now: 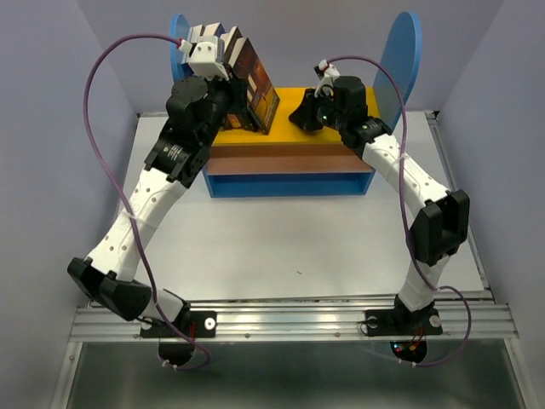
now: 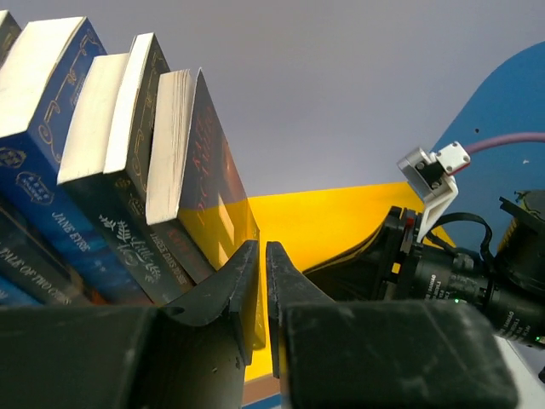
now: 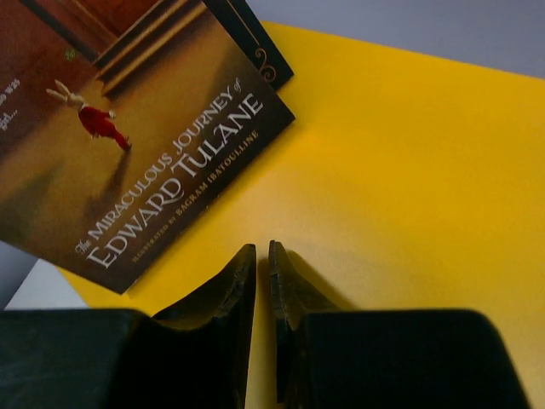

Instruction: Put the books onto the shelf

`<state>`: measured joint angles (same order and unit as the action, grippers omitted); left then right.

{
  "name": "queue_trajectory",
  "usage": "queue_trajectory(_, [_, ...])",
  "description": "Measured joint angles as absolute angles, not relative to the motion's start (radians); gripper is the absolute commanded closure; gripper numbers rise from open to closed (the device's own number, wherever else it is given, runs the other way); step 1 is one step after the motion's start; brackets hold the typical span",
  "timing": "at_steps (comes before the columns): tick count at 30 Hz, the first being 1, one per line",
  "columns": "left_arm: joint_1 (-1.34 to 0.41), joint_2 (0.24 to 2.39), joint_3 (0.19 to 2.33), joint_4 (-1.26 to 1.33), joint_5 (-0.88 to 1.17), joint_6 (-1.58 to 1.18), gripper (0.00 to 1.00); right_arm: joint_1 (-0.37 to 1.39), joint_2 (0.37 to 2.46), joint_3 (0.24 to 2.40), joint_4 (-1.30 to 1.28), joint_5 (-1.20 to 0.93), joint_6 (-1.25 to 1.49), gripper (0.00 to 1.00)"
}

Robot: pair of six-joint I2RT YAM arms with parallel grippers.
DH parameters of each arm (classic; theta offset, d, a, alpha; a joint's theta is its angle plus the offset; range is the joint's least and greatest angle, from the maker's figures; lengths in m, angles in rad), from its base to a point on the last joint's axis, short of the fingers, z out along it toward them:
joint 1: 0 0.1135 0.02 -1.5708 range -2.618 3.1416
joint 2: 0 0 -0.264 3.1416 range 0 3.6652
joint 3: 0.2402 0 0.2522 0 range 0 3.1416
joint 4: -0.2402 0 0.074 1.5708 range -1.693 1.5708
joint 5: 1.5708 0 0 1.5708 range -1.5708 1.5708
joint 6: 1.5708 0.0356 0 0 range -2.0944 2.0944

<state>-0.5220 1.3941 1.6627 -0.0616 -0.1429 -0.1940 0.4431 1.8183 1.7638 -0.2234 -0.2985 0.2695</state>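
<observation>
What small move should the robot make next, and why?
Probably slide the right gripper, fingers shut and empty, along the yellow top board against the foot of the Edward Tulane book, pushing it toward the left side panel: the books lean that way, feet splayed out, not yet upright.

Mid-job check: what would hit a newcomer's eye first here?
A leaning row of books on the yellow top board of the shelf, between its tall blue side panels; the front cover reads The Miraculous Journey of Edward Tulane. Over that board, the left tool is shut close by the front book, and the right tool is shut and empty above bare yellow.
</observation>
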Motion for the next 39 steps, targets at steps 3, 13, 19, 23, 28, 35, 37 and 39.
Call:
queue_trajectory(3, [-0.485, 1.433, 1.695, -0.074, -0.086, -0.191, 0.85, 0.447, 1.876, 1.819, -0.2, -0.312, 0.27, 0.82])
queue_trajectory(13, [-0.416, 1.455, 1.701, -0.07, -0.004, -0.184, 0.86, 0.488, 2.006, 1.956, -0.165, -0.333, 0.272, 0.83])
queue_trajectory(19, [-0.4, 1.455, 1.7, -0.069, 0.012, -0.176, 0.86, 0.498, 2.021, 1.976, -0.164, -0.33, 0.274, 0.82])
queue_trajectory(23, [-0.392, 1.452, 1.681, -0.053, 0.025, -0.176, 0.86, 0.498, 2.03, 1.99, -0.168, -0.33, 0.28, 0.82])
queue_trajectory(28, [-0.388, 1.446, 1.662, -0.049, 0.036, -0.173, 0.93, 0.498, 2.051, 2.018, -0.171, -0.33, 0.287, 0.82])
queue_trajectory(35, [-0.377, 1.446, 1.662, -0.041, 0.061, -0.173, 0.95, 0.498, 2.054, 2.021, -0.171, -0.329, 0.292, 0.82])
queue_trajectory(37, [-0.371, 1.446, 1.662, -0.035, 0.072, -0.172, 0.96, 0.498, 2.055, 2.022, -0.171, -0.329, 0.292, 0.82])
queue_trajectory(39, [-0.365, 1.447, 1.662, -0.031, 0.084, -0.173, 0.95, 0.498, 2.059, 2.028, -0.173, -0.33, 0.292, 0.82])
